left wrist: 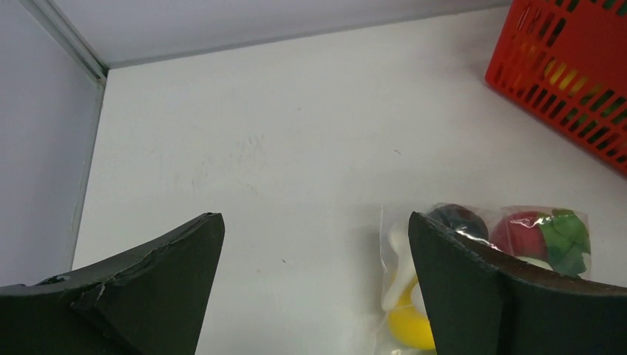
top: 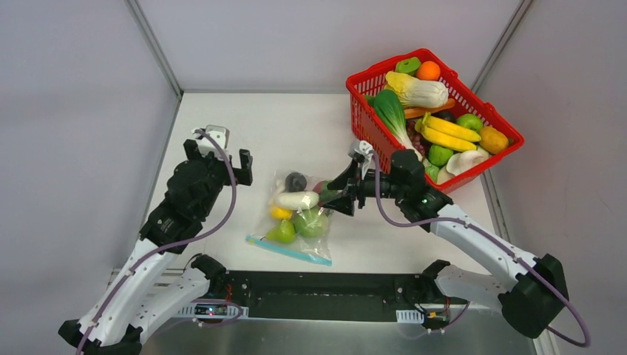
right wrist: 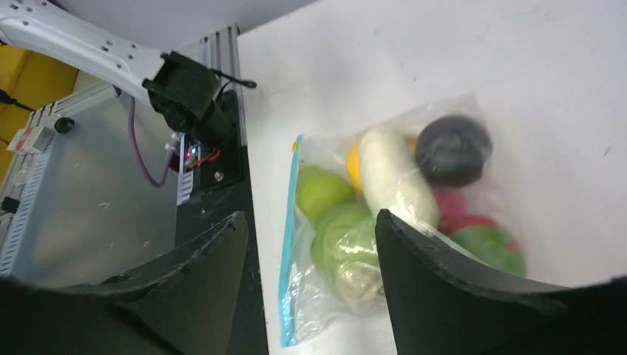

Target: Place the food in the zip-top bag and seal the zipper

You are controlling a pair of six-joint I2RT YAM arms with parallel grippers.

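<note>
lab: white-walled booth [top: 66,111], aluminium frame [top: 154,46]

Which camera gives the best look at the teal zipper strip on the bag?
Top external: the zipper shows end to end along the bag's near edge, uncovered. The right wrist view shows it close but blurred. The left wrist view shows only the bag's far part, no zipper.

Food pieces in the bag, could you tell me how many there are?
6: dark ball and tomato farthest from the zipper, radish midway, lemon beside it, green fruit and cabbage nearest; others may be hidden.
</note>
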